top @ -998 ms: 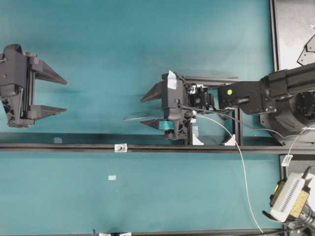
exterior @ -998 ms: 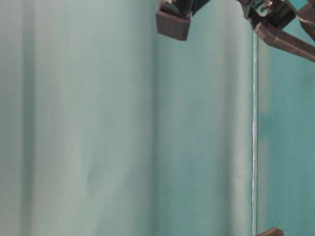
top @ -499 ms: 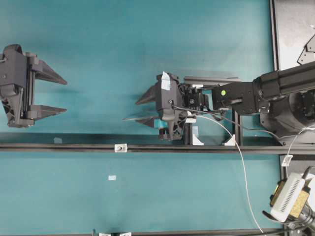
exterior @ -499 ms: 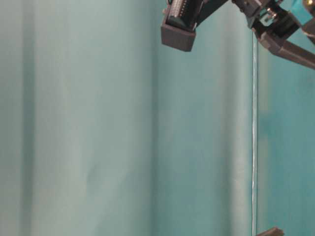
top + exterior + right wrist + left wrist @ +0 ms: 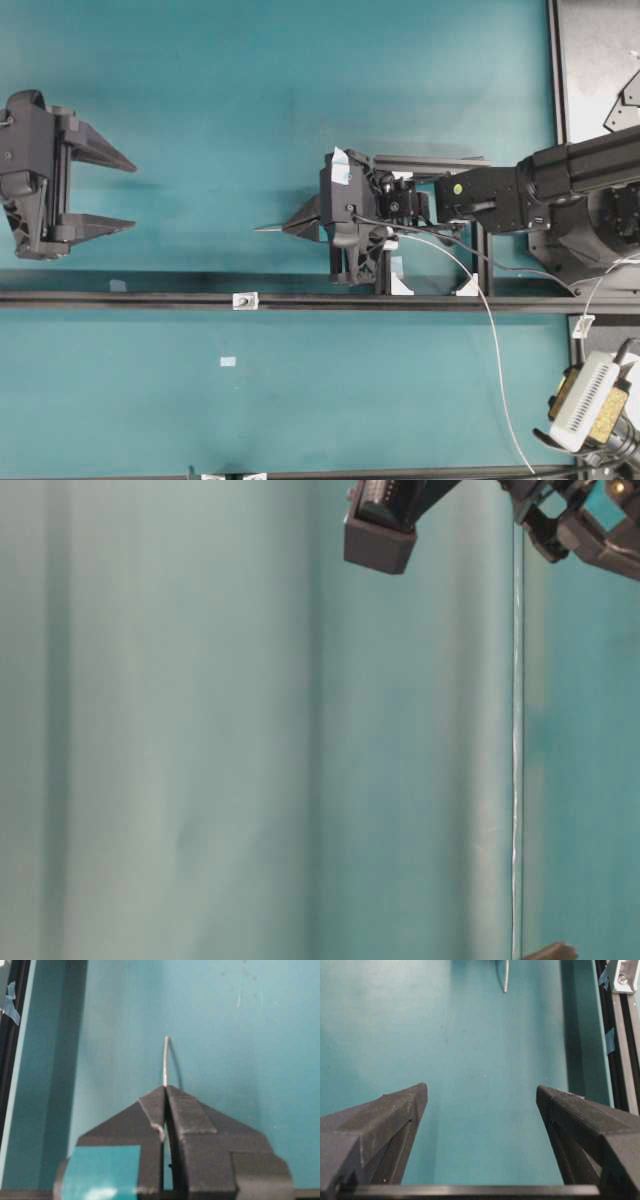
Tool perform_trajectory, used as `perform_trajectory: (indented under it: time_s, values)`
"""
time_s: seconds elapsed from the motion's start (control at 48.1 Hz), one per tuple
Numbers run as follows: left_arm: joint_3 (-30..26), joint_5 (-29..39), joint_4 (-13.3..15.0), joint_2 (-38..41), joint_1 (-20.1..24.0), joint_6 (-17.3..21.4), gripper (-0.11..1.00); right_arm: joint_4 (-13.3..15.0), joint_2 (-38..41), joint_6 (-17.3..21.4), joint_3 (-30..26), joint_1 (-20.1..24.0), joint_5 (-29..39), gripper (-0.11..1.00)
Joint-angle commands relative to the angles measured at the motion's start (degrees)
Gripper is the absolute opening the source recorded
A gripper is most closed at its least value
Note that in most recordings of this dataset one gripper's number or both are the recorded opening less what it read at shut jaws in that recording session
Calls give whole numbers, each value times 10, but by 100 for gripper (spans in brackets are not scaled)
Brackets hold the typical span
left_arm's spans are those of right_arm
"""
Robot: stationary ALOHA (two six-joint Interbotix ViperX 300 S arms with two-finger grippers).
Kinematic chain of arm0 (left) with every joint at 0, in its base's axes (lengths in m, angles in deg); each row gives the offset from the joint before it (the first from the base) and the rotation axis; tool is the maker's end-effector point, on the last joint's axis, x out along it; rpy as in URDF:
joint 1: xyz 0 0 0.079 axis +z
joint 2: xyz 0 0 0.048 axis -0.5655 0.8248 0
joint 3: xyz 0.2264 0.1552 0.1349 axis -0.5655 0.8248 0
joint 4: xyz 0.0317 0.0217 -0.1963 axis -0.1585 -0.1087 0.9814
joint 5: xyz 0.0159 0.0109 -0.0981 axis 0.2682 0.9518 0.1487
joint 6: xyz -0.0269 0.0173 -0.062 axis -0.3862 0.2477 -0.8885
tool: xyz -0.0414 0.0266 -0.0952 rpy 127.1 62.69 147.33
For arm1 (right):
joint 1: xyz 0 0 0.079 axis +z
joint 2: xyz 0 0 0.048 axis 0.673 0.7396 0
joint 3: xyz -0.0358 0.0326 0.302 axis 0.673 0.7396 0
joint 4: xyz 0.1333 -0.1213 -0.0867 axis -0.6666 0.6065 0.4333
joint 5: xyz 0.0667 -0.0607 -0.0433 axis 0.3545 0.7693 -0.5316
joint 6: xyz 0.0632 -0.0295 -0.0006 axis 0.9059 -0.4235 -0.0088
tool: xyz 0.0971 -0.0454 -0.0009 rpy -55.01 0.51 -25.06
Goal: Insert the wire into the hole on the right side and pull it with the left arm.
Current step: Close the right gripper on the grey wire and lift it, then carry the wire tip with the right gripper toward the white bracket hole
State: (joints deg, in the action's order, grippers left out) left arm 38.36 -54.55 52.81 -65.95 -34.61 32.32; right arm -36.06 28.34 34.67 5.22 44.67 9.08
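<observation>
In the overhead view my right gripper hangs over the middle of the teal table, just above the black rail. It is shut on the wire, whose short free end pokes left past the fingertips. The rest of the wire trails right and down to the table's front edge. The right wrist view shows the jaws pressed together on the wire. The hole is in a small white-silver block on the rail, below and left of the wire tip. My left gripper waits far left, open and empty.
A black rail crosses the table from left to right. White brackets sit on it under the right arm. A white device lies at the bottom right and a black plate at the top right. The block shows in the left wrist view.
My right gripper's fingers have come together on the wire, and its end now sticks straight out from the tips. The left gripper has not moved.
</observation>
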Motion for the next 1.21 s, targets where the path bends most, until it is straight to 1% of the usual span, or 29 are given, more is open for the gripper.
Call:
perform_trajectory:
  time_s: [0.0,0.166,0.353,0.707,0.852,0.935,1.122,1.185]
  values:
    - [-4,-5,1,-5,-1,1,75,1,-9,0,-8,0,-4,2]
    - [-4,-4,1,-4,-1,0,75,1,-25,1,-8,0,-1,2]
    - [-4,-5,1,-5,-1,1,75,2,-69,0,-2,0,1,2]
    - [-4,-4,1,-5,-1,0,75,2,-126,-4,0,1,25,2]
    - [-5,-4,1,-5,-1,0,75,2,-149,-7,-4,-2,45,2]
    - [-6,-4,1,-5,-1,0,75,5,-168,-8,-7,-4,61,2]
    - [-8,-5,1,-5,-1,0,75,26,-210,-7,-6,-5,95,2]
    - [-11,-5,1,-5,-1,0,75,27,-220,-7,-4,-5,98,2]
